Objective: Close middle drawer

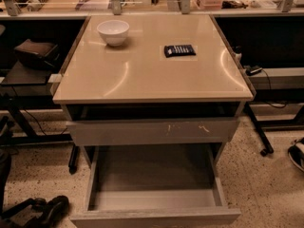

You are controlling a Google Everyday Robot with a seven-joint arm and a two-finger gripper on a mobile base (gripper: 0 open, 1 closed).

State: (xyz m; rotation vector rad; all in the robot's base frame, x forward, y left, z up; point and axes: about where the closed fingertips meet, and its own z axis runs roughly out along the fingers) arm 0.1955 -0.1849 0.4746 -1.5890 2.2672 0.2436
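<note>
1. While the middle drawer [156,217] stands pulled out at the near side, its box lies bare.
2. Above it are a scratched drawer front [152,132], a white bowl [113,32] and a small dark flat object.
3. The gripper [47,210] is out of view; I cannot tell its state.

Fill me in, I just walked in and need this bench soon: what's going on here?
A one-arm robot has to close the middle drawer, which stands pulled far out, its grey box bare. The gripper is out of view. Above is the scratched drawer front. A white bowl and a small dark flat object lie on the cabinet top.
</note>
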